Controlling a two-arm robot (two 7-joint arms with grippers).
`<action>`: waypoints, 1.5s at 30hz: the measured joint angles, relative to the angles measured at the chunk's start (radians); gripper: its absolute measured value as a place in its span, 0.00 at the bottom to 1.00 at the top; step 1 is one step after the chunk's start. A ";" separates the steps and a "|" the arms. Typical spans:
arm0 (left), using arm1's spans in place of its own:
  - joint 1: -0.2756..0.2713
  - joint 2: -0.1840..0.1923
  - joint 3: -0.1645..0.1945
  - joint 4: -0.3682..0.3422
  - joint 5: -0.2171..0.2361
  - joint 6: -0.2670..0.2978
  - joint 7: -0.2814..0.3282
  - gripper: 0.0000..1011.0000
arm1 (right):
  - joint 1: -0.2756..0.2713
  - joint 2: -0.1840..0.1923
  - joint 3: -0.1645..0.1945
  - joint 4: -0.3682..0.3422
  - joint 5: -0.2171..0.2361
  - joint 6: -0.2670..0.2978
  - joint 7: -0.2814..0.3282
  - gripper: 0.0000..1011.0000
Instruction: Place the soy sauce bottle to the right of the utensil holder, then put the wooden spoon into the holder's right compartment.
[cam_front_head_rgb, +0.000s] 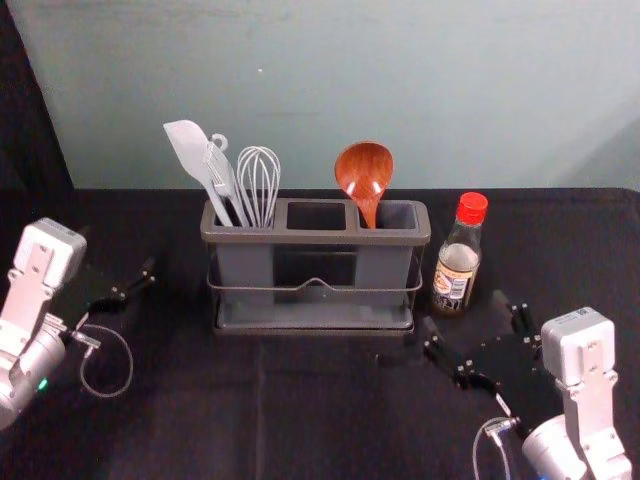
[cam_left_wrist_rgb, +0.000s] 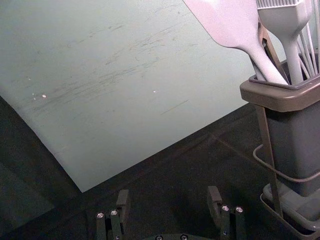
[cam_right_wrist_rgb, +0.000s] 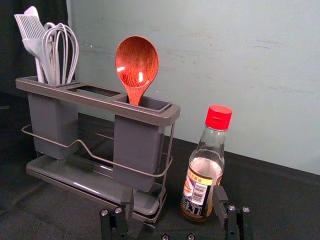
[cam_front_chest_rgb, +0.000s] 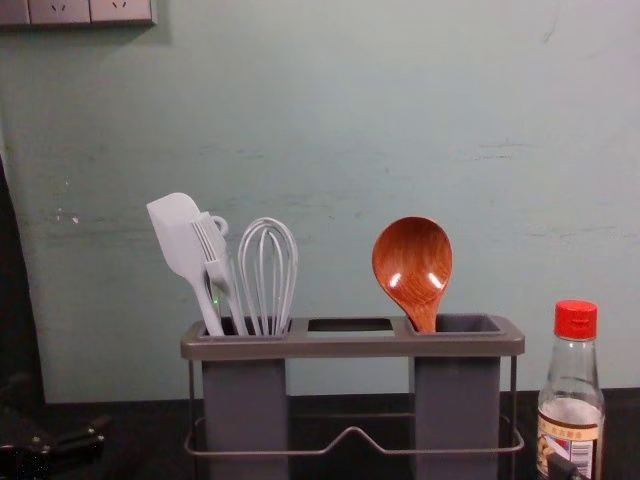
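The grey holder (cam_front_head_rgb: 315, 238) stands upright, the glossy reddish-brown spoon (cam_front_head_rgb: 364, 168) sits bowl-up in the holder's right compartment, and the clear, labelled, red-capped bottle (cam_front_head_rgb: 456, 268) stands upright near the holder's right side.

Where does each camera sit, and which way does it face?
Head: looks forward and down on the utensil holder; left arm and right arm show.
Left wrist: faces the wall and the holder's left end; left pincer shows, open.
Right wrist: faces the holder and soy sauce bottle; right pincer shows, open.
Chest: looks forward, lower down; bits of both pincers show.
Head and chest share holder, bottle and wooden spoon.
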 joint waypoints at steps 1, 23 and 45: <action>0.000 0.000 0.000 0.000 0.000 0.000 0.000 1.00 | 0.000 0.000 0.000 0.000 0.000 0.000 0.000 0.99; 0.000 0.000 0.000 0.000 0.000 0.000 0.000 1.00 | 0.000 0.000 0.000 0.000 0.000 0.000 -0.001 0.99; 0.000 0.000 0.000 0.000 0.000 0.000 0.000 1.00 | 0.000 0.000 0.000 0.000 0.000 0.000 -0.001 0.99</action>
